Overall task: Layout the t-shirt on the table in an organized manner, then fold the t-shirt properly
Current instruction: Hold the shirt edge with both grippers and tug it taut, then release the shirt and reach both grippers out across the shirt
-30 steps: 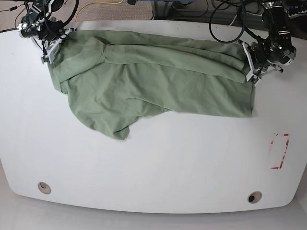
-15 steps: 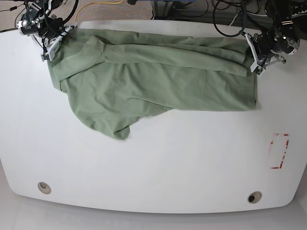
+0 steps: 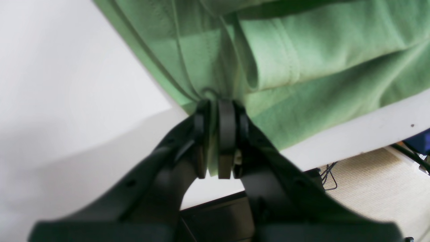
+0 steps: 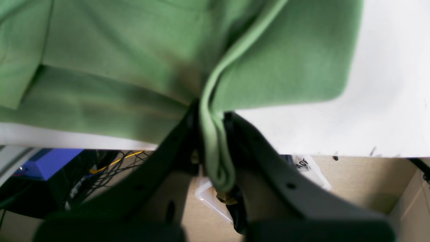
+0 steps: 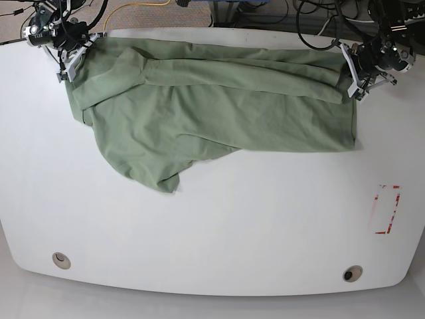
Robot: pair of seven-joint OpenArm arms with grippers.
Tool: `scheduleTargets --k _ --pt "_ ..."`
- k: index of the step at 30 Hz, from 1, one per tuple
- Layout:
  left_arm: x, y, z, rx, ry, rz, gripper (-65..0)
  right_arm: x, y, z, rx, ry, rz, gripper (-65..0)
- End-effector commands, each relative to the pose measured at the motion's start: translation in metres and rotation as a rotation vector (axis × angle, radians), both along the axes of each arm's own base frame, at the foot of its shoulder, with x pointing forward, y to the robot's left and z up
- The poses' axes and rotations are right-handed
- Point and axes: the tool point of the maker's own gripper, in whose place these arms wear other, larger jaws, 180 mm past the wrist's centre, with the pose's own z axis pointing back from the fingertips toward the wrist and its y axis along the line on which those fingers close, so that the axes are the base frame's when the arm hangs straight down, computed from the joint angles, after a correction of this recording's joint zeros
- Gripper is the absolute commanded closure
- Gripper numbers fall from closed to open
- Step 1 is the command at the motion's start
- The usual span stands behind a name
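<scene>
The t-shirt [image 5: 212, 113] lies spread along the far half of the tabletop [image 5: 219, 232], stretched between the two far corners. Its far edge runs close to the far edge of the tabletop. Several long folds cross the upper part; a rumpled flap hangs toward the near side on the right arm's side of the cloth, ending in a point.

The left claw [image 3: 220, 111] is closed on a bunched edge of the t-shirt near the far corner on its side; cloth is pinched between the fingers [image 3: 227, 134]. The right claw [image 4: 210, 134] is likewise clamped on a rolled hem of the t-shirt at the opposite far corner, a fold of green cloth hanging down between its fingers [image 4: 235, 134].

Other items: a red-outlined rectangle [image 5: 387, 209] near the edge on the left arm's side, well apart from the cloth; two grommet holes [image 5: 61, 260] near the near edge. Beyond the far edge, cables [image 5: 312, 26] and a yellow cord [image 5: 136, 8] lie on the floor. Nothing rests on the t-shirt.
</scene>
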Motion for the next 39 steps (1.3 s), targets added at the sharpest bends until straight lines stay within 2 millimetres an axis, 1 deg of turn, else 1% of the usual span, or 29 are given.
scheduleTargets --k 1,3,8,14,16,21,22,26,27,28,30,31,32,33,34,37,39 --pt "-0.043 0.022 -0.015 0.116 0.189 -0.009 -2.8 -0.008 -0.009 0.002 -0.034 0.037 0.004 -0.8" --pt "-0.044 0.027 -0.013 0.129 0.192 -0.015 -2.8 -0.008 -0.009 0.002 -0.034 0.037 0.004 -1.0" --pt "-0.053 0.036 -0.012 0.151 0.213 -0.019 -2.8 -0.009 -0.010 0.003 -0.038 0.039 0.004 -1.0" --pt "-0.055 0.053 -0.006 0.176 0.205 0.034 -2.9 -0.007 -0.010 0.003 -0.039 0.035 0.003 -1.0" --pt "-0.058 0.056 -0.005 0.180 0.209 0.040 -3.1 -0.007 -0.010 0.003 -0.039 0.035 0.003 -1.1" --pt "-0.056 0.059 -0.003 0.189 0.206 0.033 -3.6 -0.006 -0.009 0.003 -0.036 0.033 0.004 -1.3" --pt "-0.056 0.059 -0.003 0.187 0.204 0.033 -4.2 -0.006 -0.009 0.003 -0.035 0.032 0.004 -1.3" --pt "-0.049 0.058 -0.002 0.186 0.189 0.036 -13.2 -0.004 -0.008 0.003 -0.031 0.028 0.007 -1.9" --pt "-0.048 0.058 -0.002 0.187 0.187 0.036 -14.6 -0.004 -0.008 0.003 -0.031 0.028 0.007 -2.5" --pt "-0.044 0.058 -0.001 0.186 0.180 0.037 -17.8 -0.004 -0.008 0.003 -0.031 0.028 0.007 -5.1" --pt "-0.040 0.058 0.001 0.186 0.168 0.038 -21.2 -0.004 -0.008 0.003 -0.031 0.028 0.007 -12.2" --pt "-0.038 0.058 0.001 0.186 0.164 0.039 -22.8 -0.003 -0.008 0.003 -0.031 0.025 0.007 -17.0" --pt "-0.036 0.058 0.002 0.186 0.159 0.039 -23.2 -0.002 -0.008 0.003 -0.032 0.022 0.006 -19.7" --pt "-0.032 0.059 0.005 0.190 0.146 0.036 -23.3 0.001 -0.008 0.004 -0.033 0.013 0.003 -26.5" --pt "-0.029 0.058 0.007 0.193 0.136 0.033 -23.3 0.002 -0.009 0.006 -0.036 0.008 0.003 -31.7" --pt "-0.025 0.057 0.013 0.204 0.118 0.023 -23.5 0.006 -0.010 0.011 -0.049 -0.007 0.010 -43.0" --pt "-0.022 0.057 0.017 0.214 0.111 0.017 -23.5 0.010 -0.009 0.016 -0.061 -0.025 0.017 -48.0"
